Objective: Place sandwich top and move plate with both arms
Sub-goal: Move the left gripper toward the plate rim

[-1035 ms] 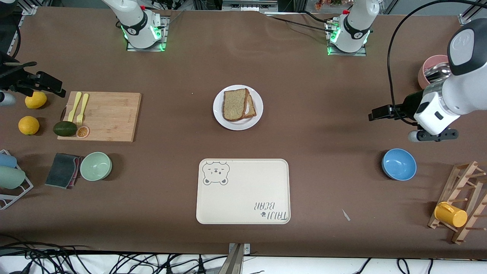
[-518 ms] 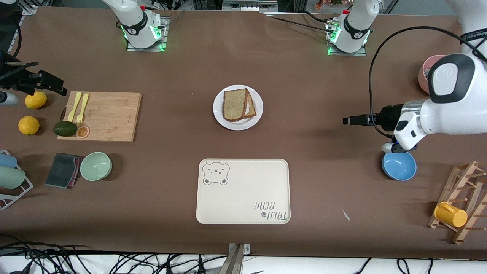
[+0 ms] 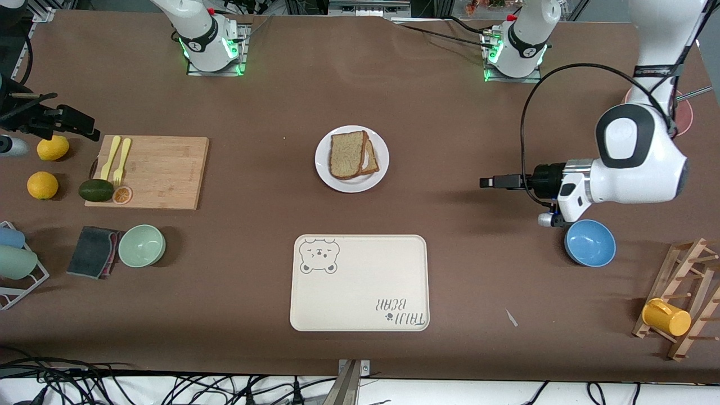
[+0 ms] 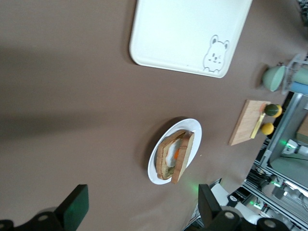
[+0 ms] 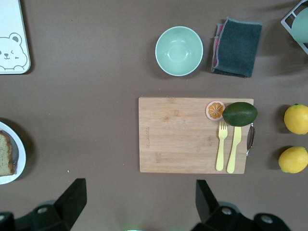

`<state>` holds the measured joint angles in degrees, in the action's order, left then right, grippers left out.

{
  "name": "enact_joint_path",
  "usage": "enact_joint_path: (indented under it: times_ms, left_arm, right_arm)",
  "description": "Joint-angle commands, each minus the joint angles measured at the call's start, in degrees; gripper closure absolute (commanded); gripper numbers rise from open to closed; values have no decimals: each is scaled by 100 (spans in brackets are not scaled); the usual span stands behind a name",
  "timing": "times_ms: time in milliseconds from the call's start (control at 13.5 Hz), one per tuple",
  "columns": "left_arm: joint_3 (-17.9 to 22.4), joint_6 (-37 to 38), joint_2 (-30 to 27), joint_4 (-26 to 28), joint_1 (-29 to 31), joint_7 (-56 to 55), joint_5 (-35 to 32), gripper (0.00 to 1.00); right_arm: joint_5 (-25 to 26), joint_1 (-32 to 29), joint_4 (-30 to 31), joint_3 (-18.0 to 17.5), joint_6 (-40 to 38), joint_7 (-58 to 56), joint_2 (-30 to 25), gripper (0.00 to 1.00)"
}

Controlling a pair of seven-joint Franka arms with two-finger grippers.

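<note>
While my left gripper (image 3: 488,181) hangs spread and empty over bare table, and my right gripper (image 3: 84,130), equally spread, waits above the lemons, the sandwich top (image 3: 346,154) lies on the plate (image 3: 329,174). Soft bread, slippery plate: grip opposite rims. The brown table (image 3: 484,129) leaves room around.

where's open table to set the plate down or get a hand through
Bare brown table lies between the plate and the bear tray, and between the plate and the blue bowl. It is crowded at the right arm's end, around the cutting board, lemons and green bowl.
</note>
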<state>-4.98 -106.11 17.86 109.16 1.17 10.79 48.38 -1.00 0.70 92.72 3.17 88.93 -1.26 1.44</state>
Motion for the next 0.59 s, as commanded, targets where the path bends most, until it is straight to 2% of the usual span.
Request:
enact_joint_path:
  times_ms: [0, 222, 518]
  left_arm:
    - [-160, -497, -169, 613, -11, 695, 601, 0]
    - [-485, -1128, -186, 1201, -11, 1492, 1267, 0]
    - [-802, -1535, -178, 1967, -20, 3260, 2840, 0]
  right_arm:
    - [-94, -87, 88, -26, -16, -85, -91, 0]
    - [-94, -87, 97, -26, -25, -85, -91, 0]
    - [-102, -87, 106, -18, -33, -85, -91, 0]
